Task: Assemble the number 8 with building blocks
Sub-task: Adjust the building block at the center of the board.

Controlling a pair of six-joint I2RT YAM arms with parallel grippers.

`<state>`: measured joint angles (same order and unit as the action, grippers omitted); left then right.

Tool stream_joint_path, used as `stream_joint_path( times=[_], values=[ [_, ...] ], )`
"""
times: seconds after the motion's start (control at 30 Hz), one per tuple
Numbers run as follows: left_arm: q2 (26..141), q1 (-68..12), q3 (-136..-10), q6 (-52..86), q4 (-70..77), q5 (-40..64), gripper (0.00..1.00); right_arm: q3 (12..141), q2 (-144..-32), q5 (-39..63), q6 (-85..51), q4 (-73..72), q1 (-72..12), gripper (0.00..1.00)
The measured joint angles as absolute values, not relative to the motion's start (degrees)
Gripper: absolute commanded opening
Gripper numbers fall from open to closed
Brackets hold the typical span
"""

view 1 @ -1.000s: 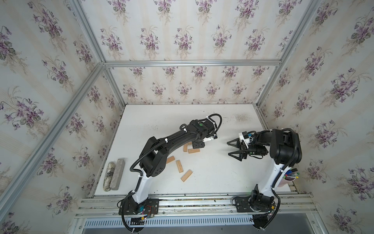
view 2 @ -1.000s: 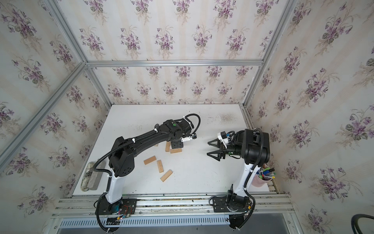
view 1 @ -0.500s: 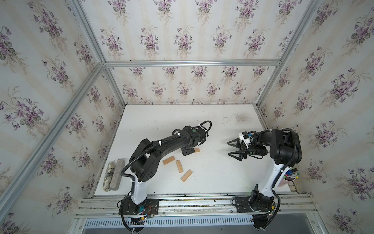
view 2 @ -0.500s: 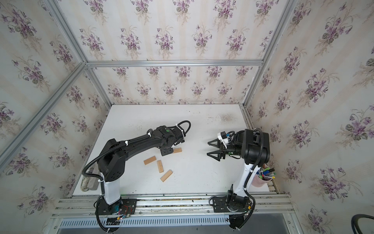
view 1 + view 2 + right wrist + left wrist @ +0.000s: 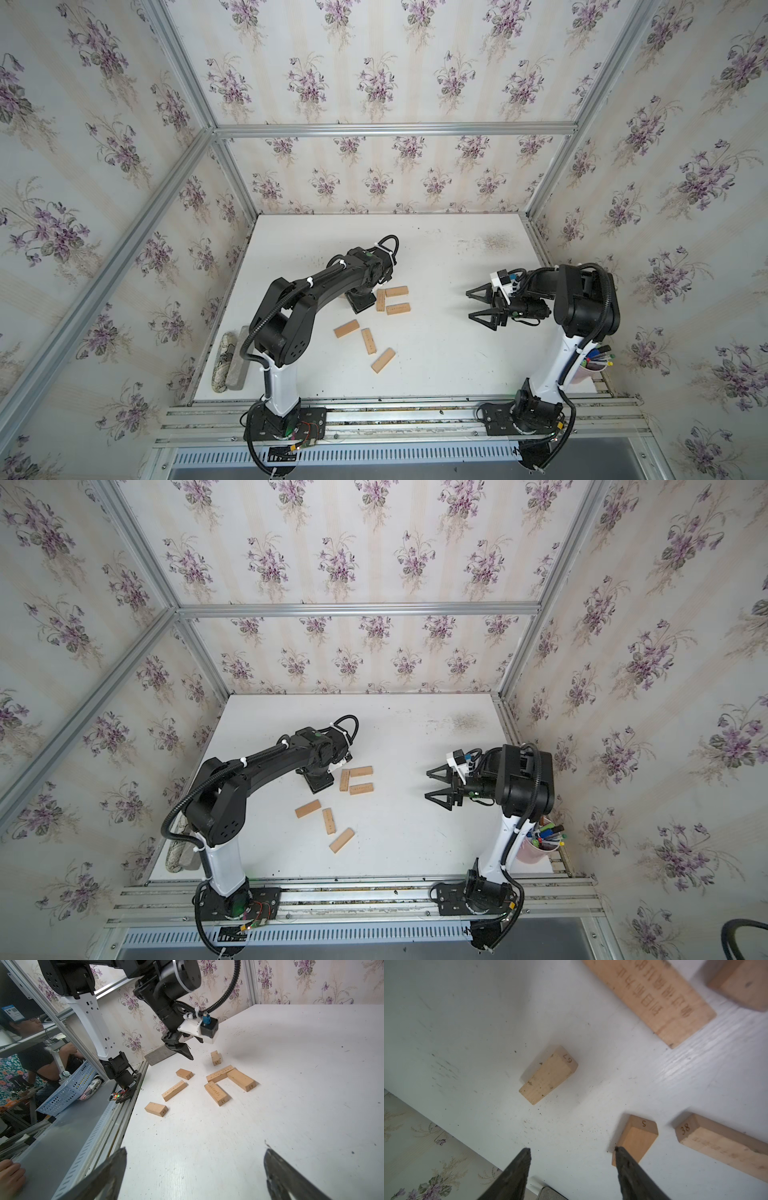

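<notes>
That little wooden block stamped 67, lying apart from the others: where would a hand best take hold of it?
Probably across its two long sides, near mid-length, coming straight down. The block stamped 67 lies down on the table with bare surface along both long sides, leaving room for a grip, and those faces are flat and parallel. The open left hand hovers close by.

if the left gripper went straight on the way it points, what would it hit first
Probably the block marked 67, which lies ahead between the open jaws of the left gripper. Tilted downward, it might touch the white table short of it first.
</notes>
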<state>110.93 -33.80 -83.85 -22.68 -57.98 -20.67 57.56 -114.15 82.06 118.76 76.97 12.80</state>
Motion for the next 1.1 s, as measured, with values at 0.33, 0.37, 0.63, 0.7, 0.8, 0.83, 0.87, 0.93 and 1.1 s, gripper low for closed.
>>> stream_joint_path(
  times=[0.33,0.37,0.63,0.7,0.8,0.83,0.87,0.93,1.1],
  values=[
    [115.1,-30.1,-87.4,-31.6,-52.1,-17.0,0.68,57.6,-114.1,82.1,118.8,77.0,12.8,1.0],
    [114.8,-29.8,-86.8,-32.8,-51.6,-16.5,0.68,57.6,-114.1,82.1,118.8,77.0,12.8,1.0],
    [116.3,-25.7,-85.7,-38.8,-49.4,-14.8,0.68,57.6,-114.1,82.1,118.8,77.0,12.8,1.0],
    [117.3,-24.6,-85.8,-40.0,-49.3,-14.2,0.68,57.6,-114.1,82.1,118.8,77.0,12.8,1.0],
    [118.8,-23.4,-87.0,-40.7,-48.6,-13.7,0.68,57.6,-114.1,82.1,118.8,77.0,12.8,1.0],
    [119.1,-23.4,-87.0,-41.0,-48.4,-13.1,0.68,57.6,-114.1,82.1,118.8,77.0,12.8,1.0],
    [119.5,-23.4,-87.0,-41.3,-48.5,-12.4,0.68,57.6,-114.1,82.1,118.8,77.0,12.8,1.0],
    [119.9,-23.2,-87.2,-41.5,-48.7,-11.8,0.68,57.6,-114.1,82.1,118.8,77.0,12.8,1.0],
    [121.1,-22.8,-88.2,-41.4,-50.2,-9.6,0.66,57.6,-114.1,82.1,118.8,77.0,12.8,1.0]
  ],
)
